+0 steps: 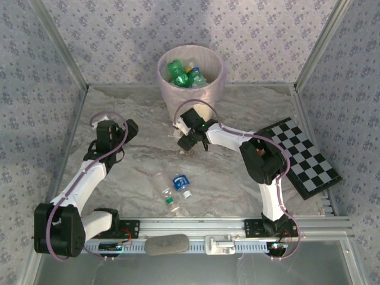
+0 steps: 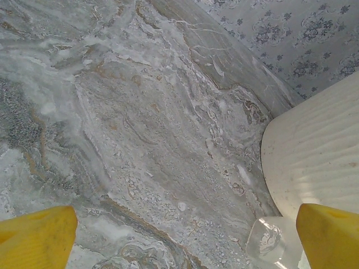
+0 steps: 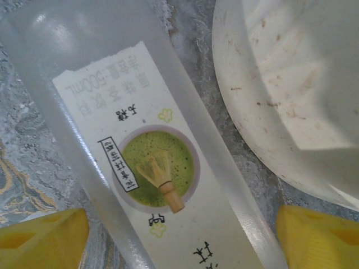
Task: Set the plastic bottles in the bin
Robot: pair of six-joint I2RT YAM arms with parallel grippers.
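Top: round cream bin held green bottles; two clear bottles lay on marbled table near it. Left wrist: left gripper gaped beside bin's ribbed wall. Right wrist: right gripper gaped astride a frosted bottle lying slantwise beside bin.

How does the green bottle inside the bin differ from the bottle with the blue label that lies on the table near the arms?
Colour: the green bottle is green all over, while the blue-labelled bottle carries a blue label.
Place: the green bottle sits inside the bin among other bottles, while the blue-labelled bottle lies on its side on the table.
Both are small plastic bottles.
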